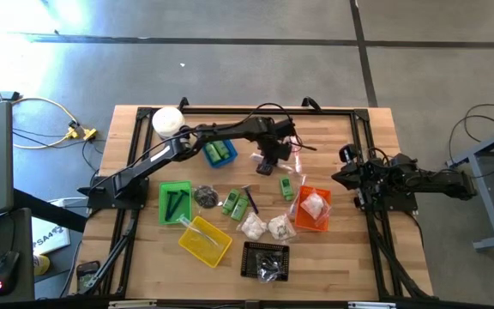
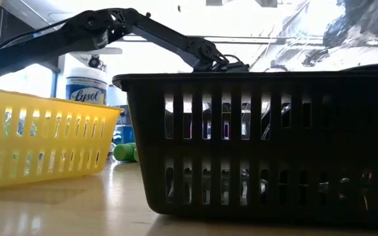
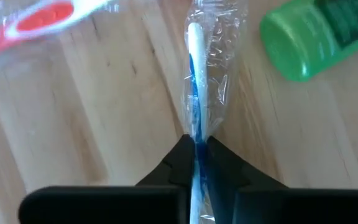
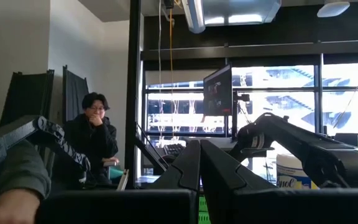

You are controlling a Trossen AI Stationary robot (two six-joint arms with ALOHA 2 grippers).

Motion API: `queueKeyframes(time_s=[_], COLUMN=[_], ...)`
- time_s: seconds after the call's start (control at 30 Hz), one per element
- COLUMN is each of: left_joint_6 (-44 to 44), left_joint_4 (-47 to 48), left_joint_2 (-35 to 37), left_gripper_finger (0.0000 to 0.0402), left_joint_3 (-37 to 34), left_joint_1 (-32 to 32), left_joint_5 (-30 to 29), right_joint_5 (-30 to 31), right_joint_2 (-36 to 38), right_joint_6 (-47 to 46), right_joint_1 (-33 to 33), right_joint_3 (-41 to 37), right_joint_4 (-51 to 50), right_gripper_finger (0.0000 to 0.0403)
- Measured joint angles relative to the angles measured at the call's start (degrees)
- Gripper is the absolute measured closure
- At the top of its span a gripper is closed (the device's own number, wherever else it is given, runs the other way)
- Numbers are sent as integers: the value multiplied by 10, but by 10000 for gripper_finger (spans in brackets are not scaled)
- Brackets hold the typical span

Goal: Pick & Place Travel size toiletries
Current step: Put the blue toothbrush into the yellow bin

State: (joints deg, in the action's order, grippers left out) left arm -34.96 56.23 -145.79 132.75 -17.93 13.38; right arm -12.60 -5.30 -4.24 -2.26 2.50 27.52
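My left gripper (image 1: 267, 167) hangs over the table's far middle, shut on a thin clear-wrapped stick (image 3: 199, 81) with a blue and white core. Another wrapped stick, red and white (image 3: 42, 17), and a green bottle (image 3: 316, 31) lie on the wood beside it. Green bottles (image 1: 237, 203) (image 1: 287, 187), white puffy packets (image 1: 253, 225) (image 1: 281, 227), a black razor (image 1: 249, 199) and a grey bit (image 1: 204, 196) lie near the table's middle. More green bottles sit in the blue basket (image 1: 219, 153) and a white packet in the orange basket (image 1: 313, 209). My right gripper (image 1: 350, 176) waits shut at the right side, level above the table. My left gripper pinches the clear-wrapped stick between its two fingertips (image 3: 180, 155), coming from above and pointing down. The fingers close on the wrapper and the blue core (image 3: 197, 140), and the rest of the stick runs away from them over the wood. Whether it is lifted clear I cannot tell.
A green basket (image 1: 176, 202) holds black razors. A yellow basket (image 1: 204, 240) and a black basket (image 1: 266, 260) stand at the near edge. A big white jar (image 1: 167, 120) stands at the far left. A dark frame rail (image 1: 316, 110) rims the table. A person (image 4: 95, 140) sits beyond.
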Motion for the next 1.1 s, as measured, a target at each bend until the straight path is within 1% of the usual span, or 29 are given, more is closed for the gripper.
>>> queueKeyframes(time_s=[0.1, 0.23, 0.37, 0.5, 0.77, 0.83, 0.97, 1.1], left_joint_6=[10, 9, 14, 25, 70, 85, 128, 140], left_joint_4=[8, 27, 58, 85, 93, 92, 80, 79], left_joint_2=[19, 66, 114, 180, 310, 340, 388, 431], left_gripper_finger=[392, 390, 393, 394, 394, 394, 394, 394], left_joint_3=[-1, -1, 0, 0, 0, 1, 0, 0], left_joint_1=[0, 4, 12, 20, 35, 37, 38, 37], left_joint_5=[-12, -30, -36, -37, -36, -26, 15, 20], right_joint_5=[0, 1, 0, -1, -12, -12, -12, -13], right_joint_2=[0, 0, 0, 0, 0, 0, 0, 0], right_joint_6=[0, 0, -1, -2, -5, -5, -12, -21], right_joint_1=[0, 0, 0, 0, 0, 0, 0, 0], right_joint_3=[0, 0, 0, 0, 0, 0, 0, 0], right_joint_4=[0, 0, -2, -3, -7, -7, -7, -7], right_gripper_finger=[401, 401, 401, 401, 401, 401, 401, 400])
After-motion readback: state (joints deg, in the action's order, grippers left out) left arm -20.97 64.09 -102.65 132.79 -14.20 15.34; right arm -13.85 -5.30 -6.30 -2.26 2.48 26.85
